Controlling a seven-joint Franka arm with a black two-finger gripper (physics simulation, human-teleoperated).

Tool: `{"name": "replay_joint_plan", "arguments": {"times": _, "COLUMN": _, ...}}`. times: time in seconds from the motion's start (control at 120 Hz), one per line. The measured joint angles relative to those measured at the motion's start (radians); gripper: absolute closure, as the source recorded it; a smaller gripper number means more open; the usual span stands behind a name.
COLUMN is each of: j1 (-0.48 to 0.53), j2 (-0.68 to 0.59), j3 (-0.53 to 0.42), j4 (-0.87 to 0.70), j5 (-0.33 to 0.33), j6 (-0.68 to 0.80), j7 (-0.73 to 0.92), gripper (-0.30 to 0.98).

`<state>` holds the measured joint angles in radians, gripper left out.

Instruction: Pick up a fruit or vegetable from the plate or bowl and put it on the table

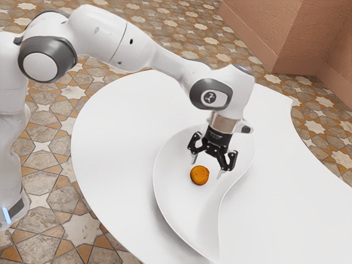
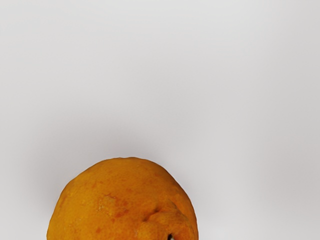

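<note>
The white arm [image 1: 129,44] stands up at the exterior view's left. It bends at a big round joint [image 1: 47,59] with a gray ring, then goes over to the right and slopes down. A small blue light [image 1: 6,215] glows low on its left side. The wrist [image 1: 223,91] bends so that the black gripper [image 1: 207,167] hangs down with a small tilt. The gripper is open, with its two fingers wide apart and nothing pinched in them. One finger is on the left and farther back; the other is on the right and nearer.
</note>
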<state>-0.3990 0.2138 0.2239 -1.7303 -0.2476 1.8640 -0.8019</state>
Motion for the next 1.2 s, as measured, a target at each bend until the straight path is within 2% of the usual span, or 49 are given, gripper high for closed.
{"name": "replay_joint_plan", "arguments": {"times": 0.175, "j1": 0.002, "j2": -0.022, "j3": 0.001, "j4": -0.063, "j5": -0.027, "j6": 0.036, "j7": 0.036, "gripper": 0.00}}
{"name": "replay_joint_plan", "arguments": {"times": 0.592, "j1": 0.017, "j2": 0.032, "j3": 0.002, "j4": -0.065, "j5": -0.075, "j6": 0.068, "j7": 0.090, "gripper": 0.01}}
{"name": "replay_joint_plan", "arguments": {"times": 0.642, "j1": 0.016, "j2": 0.033, "j3": 0.002, "j4": -0.065, "j5": -0.080, "j6": 0.069, "j7": 0.093, "gripper": 0.06}}
{"name": "replay_joint_plan", "arguments": {"times": 0.8, "j1": 0.015, "j2": 0.028, "j3": 0.003, "j4": -0.064, "j5": -0.082, "j6": 0.071, "j7": 0.091, "gripper": 0.35}}
{"name": "replay_joint_plan", "arguments": {"times": 0.867, "j1": 0.015, "j2": 0.024, "j3": 0.003, "j4": -0.063, "j5": -0.079, "j6": 0.071, "j7": 0.088, "gripper": 0.40}}
{"name": "replay_joint_plan", "arguments": {"times": 0.967, "j1": 0.014, "j2": 0.005, "j3": 0.004, "j4": -0.062, "j5": -0.073, "j6": 0.071, "j7": 0.084, "gripper": 0.38}}
{"name": "replay_joint_plan", "arguments": {"times": 1.083, "j1": 0.006, "j2": -0.139, "j3": 0.018, "j4": -0.062, "j5": -0.001, "j6": 0.070, "j7": 0.062, "gripper": 0.36}}
{"name": "replay_joint_plan", "arguments": {"times": 1.2, "j1": 0.023, "j2": -0.204, "j3": 0.058, "j4": -0.060, "j5": 0.040, "j6": 0.067, "j7": 0.042, "gripper": 0.36}}
